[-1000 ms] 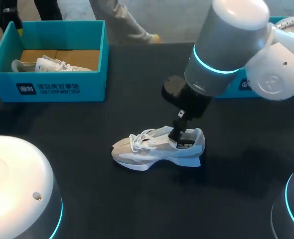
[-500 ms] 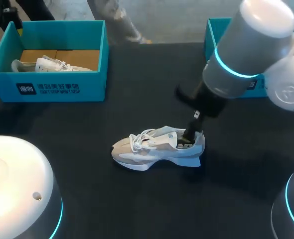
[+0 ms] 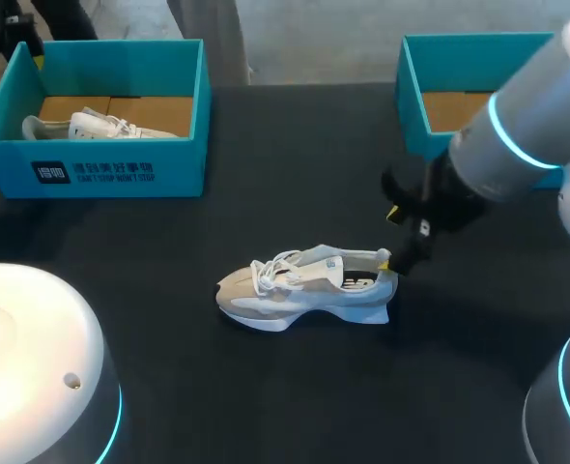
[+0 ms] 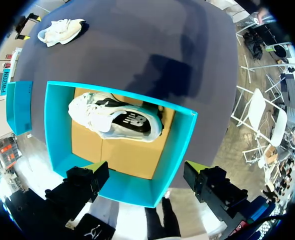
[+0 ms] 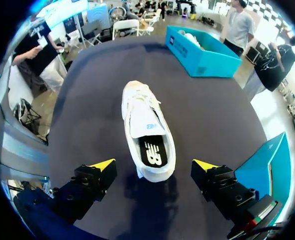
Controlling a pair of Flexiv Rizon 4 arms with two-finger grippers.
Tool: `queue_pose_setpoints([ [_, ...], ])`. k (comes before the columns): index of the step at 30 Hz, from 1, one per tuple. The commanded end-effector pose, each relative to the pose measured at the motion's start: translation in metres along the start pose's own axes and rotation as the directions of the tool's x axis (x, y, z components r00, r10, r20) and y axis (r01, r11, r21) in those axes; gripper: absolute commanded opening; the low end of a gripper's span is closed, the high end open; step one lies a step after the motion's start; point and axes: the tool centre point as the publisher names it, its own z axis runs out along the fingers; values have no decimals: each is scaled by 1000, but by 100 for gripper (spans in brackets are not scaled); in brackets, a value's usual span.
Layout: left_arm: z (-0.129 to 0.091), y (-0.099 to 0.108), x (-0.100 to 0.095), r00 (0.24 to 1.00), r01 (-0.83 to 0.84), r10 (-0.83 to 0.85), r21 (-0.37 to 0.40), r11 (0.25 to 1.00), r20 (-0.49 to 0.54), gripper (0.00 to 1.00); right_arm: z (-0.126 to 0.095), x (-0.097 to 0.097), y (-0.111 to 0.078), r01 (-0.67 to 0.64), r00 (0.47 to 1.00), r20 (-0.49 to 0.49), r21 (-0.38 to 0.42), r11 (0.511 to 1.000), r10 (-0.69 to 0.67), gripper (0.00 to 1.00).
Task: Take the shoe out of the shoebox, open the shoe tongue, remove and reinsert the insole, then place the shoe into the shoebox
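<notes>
The right gripper point(image 5: 153, 165) tilts downward, fingers spread wide; the left gripper point(image 4: 145, 170) is likewise spread, apparently aimed straight down.

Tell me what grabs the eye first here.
A pale shoe stands on its sole mid-table, with the right tool open just behind its heel. The teal shoebox at the far left holds a second shoe, and the left tool, open, looks down on it.
</notes>
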Motion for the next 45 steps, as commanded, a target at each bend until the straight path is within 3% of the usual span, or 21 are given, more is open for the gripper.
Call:
queue_pose_setpoints([
  [1,-1,0,0,1000,0,0,0,1000,-2,100,-1,-1,-10,25,999,-31,-392,920,-41,100],
  [11,-1,0,0,1000,0,0,0,1000,-2,100,4,-1,-17,95,990,-35,-528,844,-134,100],
  [33,-1,0,0,1000,0,0,0,1000,-2,100,5,-2,-21,101,992,-15,-526,845,-127,100],
  [35,-1,0,0,1000,0,0,0,1000,-2,100,11,-2,-22,147,984,-15,-492,858,-178,100],
  [45,-1,0,0,1000,0,0,0,1000,-2,100,25,-9,-45,228,960,-41,-451,863,-276,100],
])
